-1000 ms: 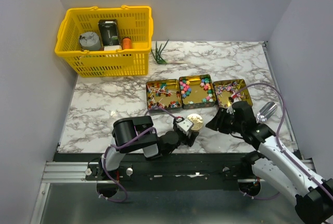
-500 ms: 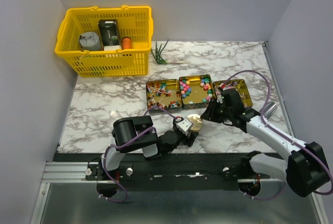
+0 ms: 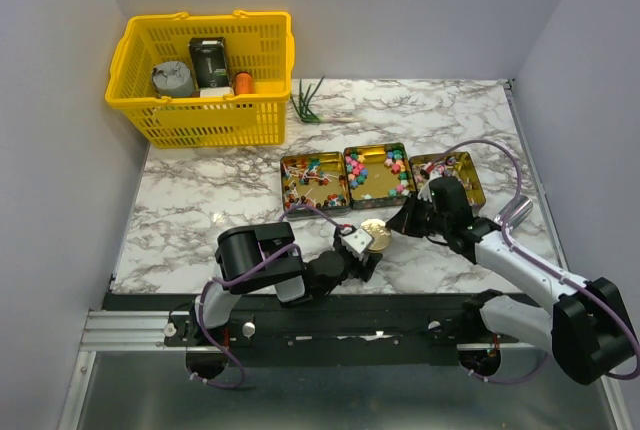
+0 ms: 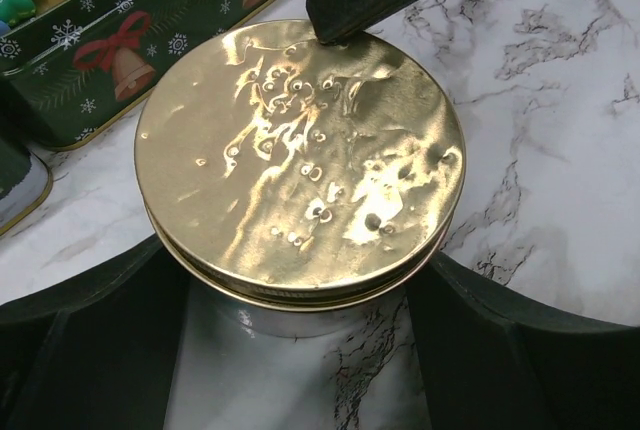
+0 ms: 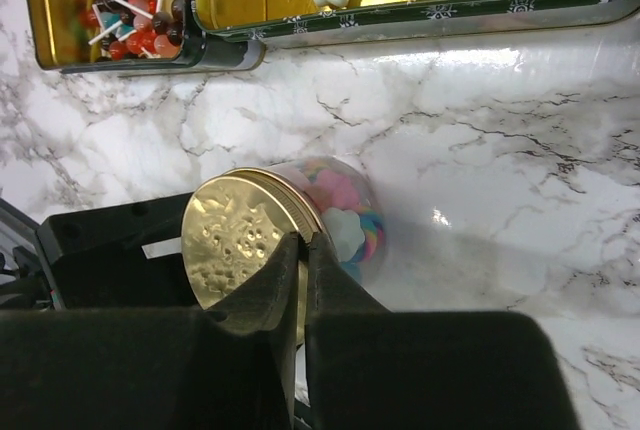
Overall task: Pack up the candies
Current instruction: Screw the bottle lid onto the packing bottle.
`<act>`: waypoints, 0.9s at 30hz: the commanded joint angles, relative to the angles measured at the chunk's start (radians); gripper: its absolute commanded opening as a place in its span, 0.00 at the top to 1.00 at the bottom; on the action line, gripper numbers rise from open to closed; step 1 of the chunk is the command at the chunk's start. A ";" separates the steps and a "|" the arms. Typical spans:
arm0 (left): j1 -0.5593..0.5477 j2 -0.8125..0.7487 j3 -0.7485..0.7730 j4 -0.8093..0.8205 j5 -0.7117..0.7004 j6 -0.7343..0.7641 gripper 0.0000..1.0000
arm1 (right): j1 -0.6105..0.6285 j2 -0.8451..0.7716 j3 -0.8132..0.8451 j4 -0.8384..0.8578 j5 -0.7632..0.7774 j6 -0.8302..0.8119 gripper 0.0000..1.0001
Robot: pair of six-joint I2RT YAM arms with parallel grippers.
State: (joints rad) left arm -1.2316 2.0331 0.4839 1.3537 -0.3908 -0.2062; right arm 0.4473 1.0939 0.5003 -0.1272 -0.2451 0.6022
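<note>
Right wrist tells you most, says spotter 1: your jar (image 5: 352,235) has candies (image 5: 340,205) in it, pink, green and blue showing through the glass, and the lid (image 5: 240,250) sits on its mouth.

Spotter 2: Agreed. Your left gripper (image 4: 300,260) clasps that jar, 1 finger on each side just under the lid, so the jar is steadied for you.

Spotter 1: And your right gripper (image 5: 303,240)? Its 2 fingers are pressed almost together, tips on the lid's far edge.

Spotter 2: Clenched, yes. Whether it pinches the rim or only rests on it, you cannot tell from these views.

Spotter 1: So how far along are you?

Spotter 2: My reading: some filling is done and you are at a lid step. Whether the lid is seated all round is not visible.

Spotter 1: Look at the top view, though. The 3 tins (image 5: 420,8) beyond the jar hold plenty of loose candies, so much of your packing seems left.

Spotter 2: Likely. The jar's fill level is hidden by your fingers, so you cannot say how much more fits.
</note>
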 commanded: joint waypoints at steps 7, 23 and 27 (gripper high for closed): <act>0.011 0.033 0.051 -0.225 0.000 -0.073 0.23 | 0.013 -0.139 -0.186 -0.084 -0.140 0.059 0.97; 0.015 0.029 0.024 -0.214 0.010 -0.053 0.23 | 0.013 -0.440 -0.192 -0.272 -0.044 0.159 0.75; 0.004 0.019 -0.007 -0.183 0.021 -0.050 0.23 | 0.013 -0.408 -0.115 -0.272 0.064 0.171 0.56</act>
State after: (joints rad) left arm -1.2186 2.0289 0.5385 1.2732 -0.4042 -0.2256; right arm 0.4564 0.6678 0.2932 -0.3599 -0.3168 0.7410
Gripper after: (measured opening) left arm 0.824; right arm 0.382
